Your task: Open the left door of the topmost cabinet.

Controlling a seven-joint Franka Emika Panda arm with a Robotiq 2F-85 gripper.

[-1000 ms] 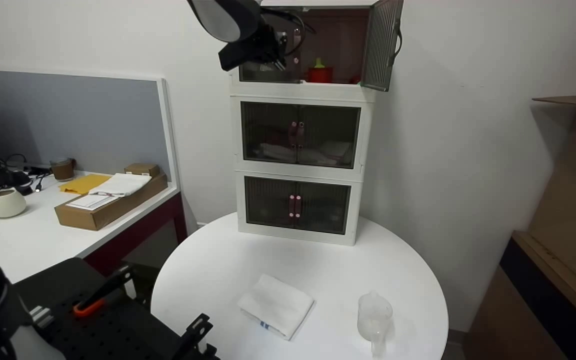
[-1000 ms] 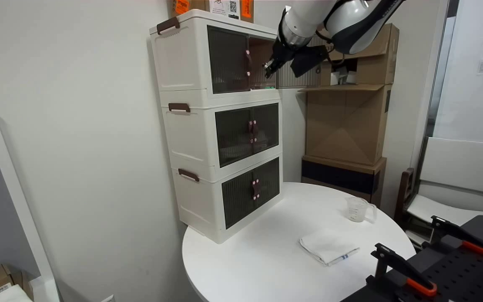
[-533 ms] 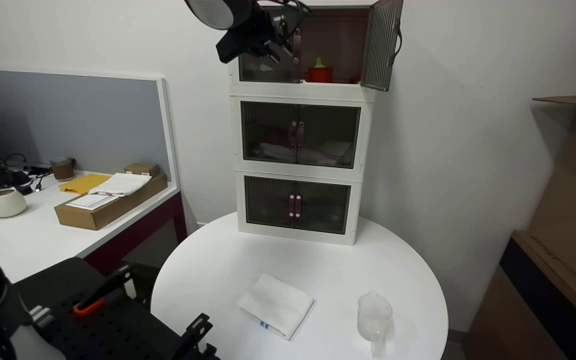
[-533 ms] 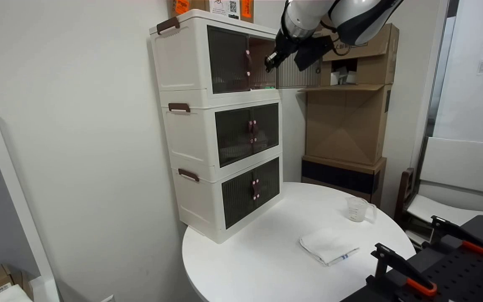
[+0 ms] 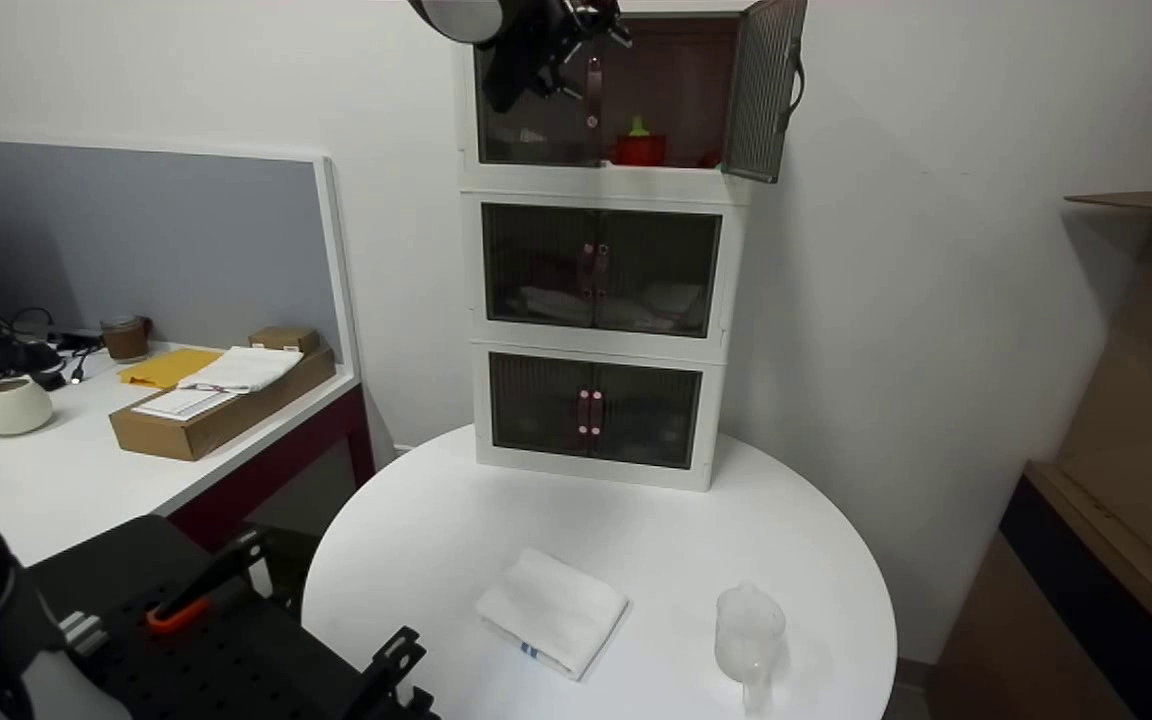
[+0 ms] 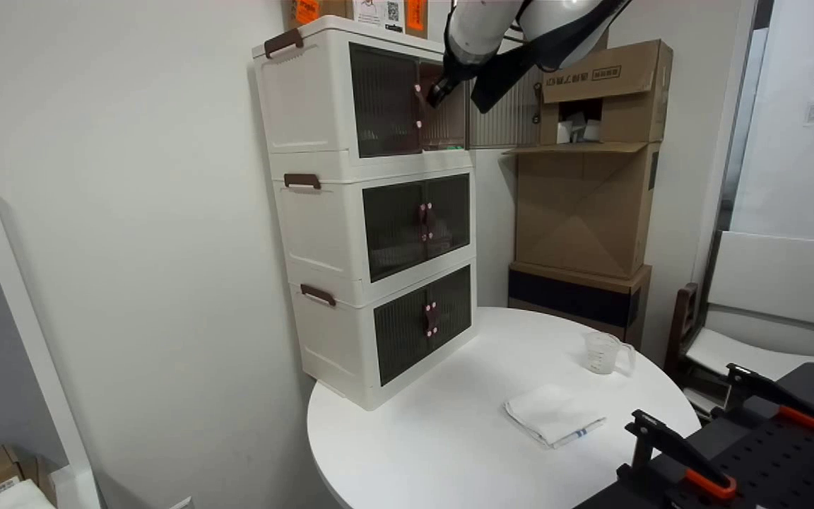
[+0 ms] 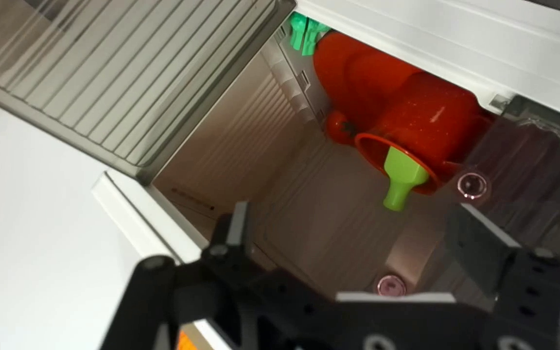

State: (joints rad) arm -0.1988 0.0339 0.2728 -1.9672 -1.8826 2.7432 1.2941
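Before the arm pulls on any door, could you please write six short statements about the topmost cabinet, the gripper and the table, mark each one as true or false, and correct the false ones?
1. Seen from the front, the left door of the topmost cabinet is shut. True.
2. Both doors of that cabinet are shut. False: the right door stands open.
3. Inside it, a green object sticks out of a red cup. True.
4. The jaws are pressed together. False: the gripper is open.
5. A cloth hangs from the open door. False: the folded white cloth lies on the round table.
6. The clear measuring cup stands on the same table. True.
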